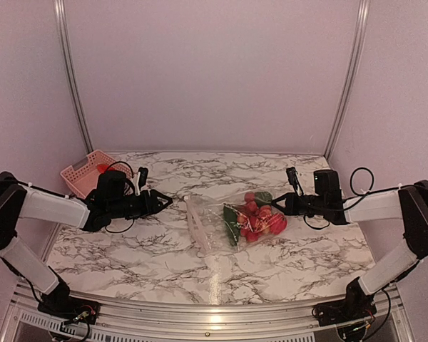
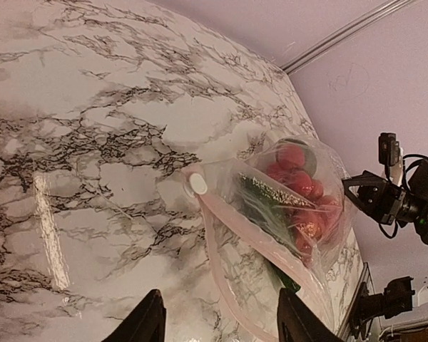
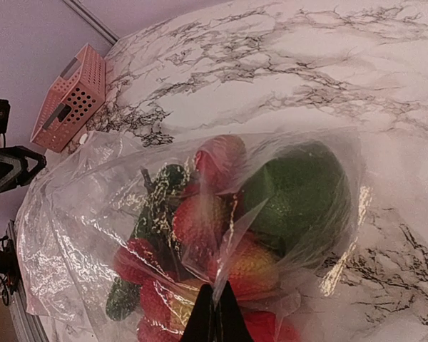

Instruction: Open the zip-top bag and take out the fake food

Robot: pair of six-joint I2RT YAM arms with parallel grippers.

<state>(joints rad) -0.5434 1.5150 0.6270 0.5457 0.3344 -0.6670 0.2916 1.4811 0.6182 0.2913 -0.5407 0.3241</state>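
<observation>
The clear zip-top bag (image 1: 212, 222) lies mid-table with its whitish zip strip (image 2: 197, 184) toward the left arm. The two sides of the strip appear parted below the white slider. The fake food (image 1: 257, 217), red strawberries and dark green pieces, is bunched in the bag's right end (image 2: 299, 192). My right gripper (image 1: 279, 204) is shut on a fold of the bag's plastic (image 3: 215, 317), right against the food (image 3: 214, 221). My left gripper (image 1: 164, 201) is open and empty, just short of the bag's mouth (image 2: 221, 324).
A pink slatted basket (image 1: 78, 174) stands at the table's back left corner, behind the left arm, and shows in the right wrist view (image 3: 71, 100). The walls close the table at the back and sides.
</observation>
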